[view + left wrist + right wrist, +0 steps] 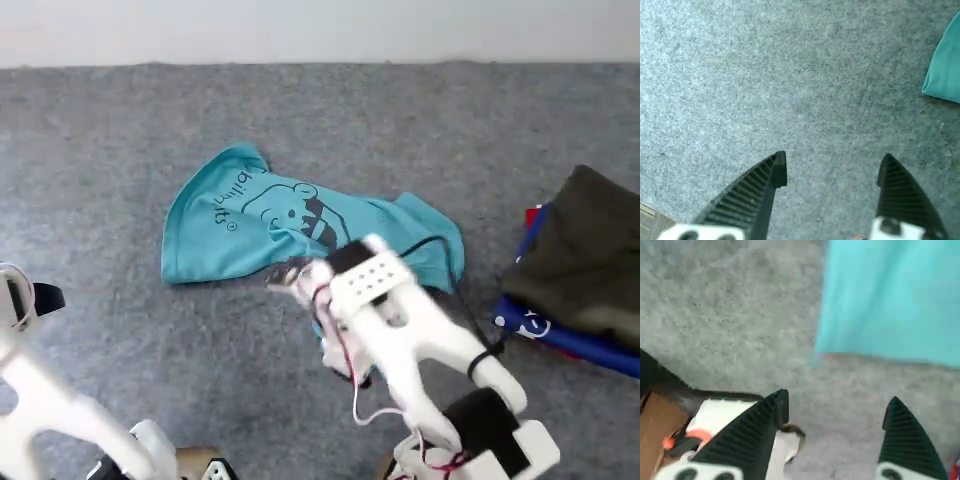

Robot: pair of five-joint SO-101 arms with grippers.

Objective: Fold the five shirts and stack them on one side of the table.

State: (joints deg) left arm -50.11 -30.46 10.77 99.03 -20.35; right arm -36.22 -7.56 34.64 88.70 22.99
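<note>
Teal shirt [300, 215]: It lies near the middle of the table [110, 130], print side up. It is rumpled, with one end bunched, and is judged not yet folded flat.

Stack [575, 280]: It is set at the table edge on the right arm's side, well apart from the teal shirt. An olive shirt [590, 235] lies on top and a blue shirt [560, 338] beneath it. A red edge [533, 214] is seen at the back of the pile. The number of layers cannot be counted with certainty.

Right gripper [838, 396]: The jaws are spread and nothing is held. It is poised over bare table just beside the near hem of the teal shirt [890, 295]. In the high view it [292, 272] is seen at that same hem.

Left gripper [834, 157]: The jaws are spread and nothing is held. It is positioned over bare table, with a corner of the teal shirt [946, 65] near but not touched.

Work done: At least three shirts are judged folded and stacked.

Work left: The teal shirt is to be folded and placed on the stack. A fifth shirt cannot be accounted for, unless it is hidden within the pile.

Step in hand: A grasp on the near hem of the teal shirt is judged to be under preparation by the right arm.

Risk: If only one layer of cloth is pinched, the fold may be dragged askew.
</note>
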